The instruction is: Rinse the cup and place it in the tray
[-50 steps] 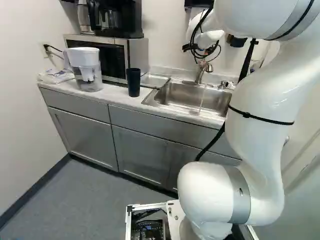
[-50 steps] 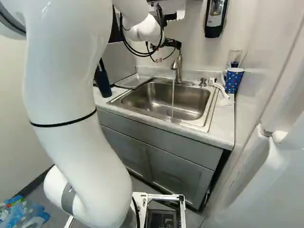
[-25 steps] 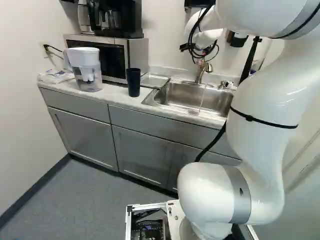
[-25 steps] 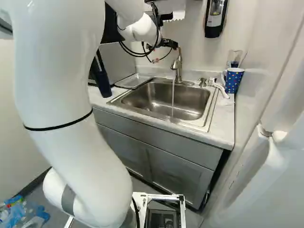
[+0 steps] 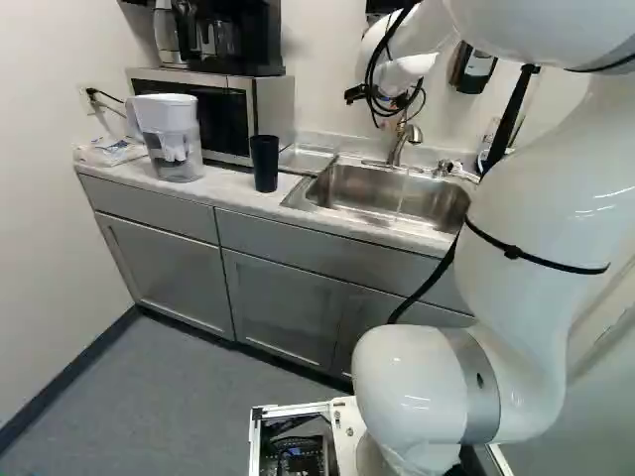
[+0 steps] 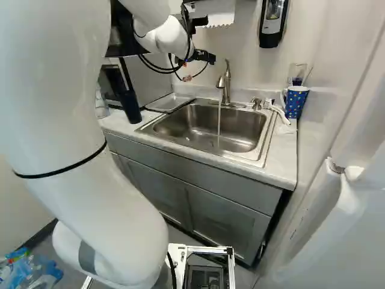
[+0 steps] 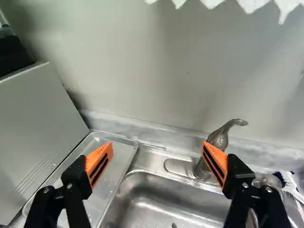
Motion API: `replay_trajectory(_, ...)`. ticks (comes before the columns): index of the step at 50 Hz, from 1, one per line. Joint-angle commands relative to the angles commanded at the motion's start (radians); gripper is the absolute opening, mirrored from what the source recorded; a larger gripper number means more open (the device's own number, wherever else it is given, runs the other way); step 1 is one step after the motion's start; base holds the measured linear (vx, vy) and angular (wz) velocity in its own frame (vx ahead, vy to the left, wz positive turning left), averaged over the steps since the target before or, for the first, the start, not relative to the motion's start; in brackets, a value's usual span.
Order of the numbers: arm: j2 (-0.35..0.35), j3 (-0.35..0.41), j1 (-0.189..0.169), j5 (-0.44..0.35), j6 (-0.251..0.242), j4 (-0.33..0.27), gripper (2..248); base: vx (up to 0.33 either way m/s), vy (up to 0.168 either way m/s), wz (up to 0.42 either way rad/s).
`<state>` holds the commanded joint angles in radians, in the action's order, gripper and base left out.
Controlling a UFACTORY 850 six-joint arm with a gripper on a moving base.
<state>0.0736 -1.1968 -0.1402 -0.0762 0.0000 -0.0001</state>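
My gripper [image 6: 199,68] hangs above the back left part of the sink, left of the faucet, in the right base view. In the wrist view the gripper [image 7: 158,151] is open, with nothing between its orange pads. A dark tall cup [image 5: 265,164] stands upright on the counter beside the microwave. The flat metal tray [image 7: 116,164] lies left of the sink basin, bare on its visible part, partly behind one finger. Water runs from the faucet [image 6: 224,84] into the sink [image 6: 201,125]. A blue dotted mug [image 6: 297,101] stands at the counter's right end.
The microwave [image 5: 223,109] carries a coffee maker [image 5: 233,38]. A water pitcher [image 5: 171,139] stands left of the dark cup. Behind the mug is a clear glass [image 6: 297,72]; a white brush [image 6: 278,111] lies near it. A soap dispenser [image 6: 273,23] hangs on the wall.
My arm has swung left, carrying the open gripper away from the faucet toward the tray side. The base has not moved, and the water keeps running.
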Motion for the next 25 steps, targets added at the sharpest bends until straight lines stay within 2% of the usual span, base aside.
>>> replay_trajectory(14, -0.054, 0.055, 0.029, 0.121, 0.000, -0.016, 247, 0.000, 0.000, 0.000)
replay_trajectory(25, -0.110, 0.111, 0.032, 0.236, 0.000, -0.035, 247, 0.000, 0.000, 0.000)
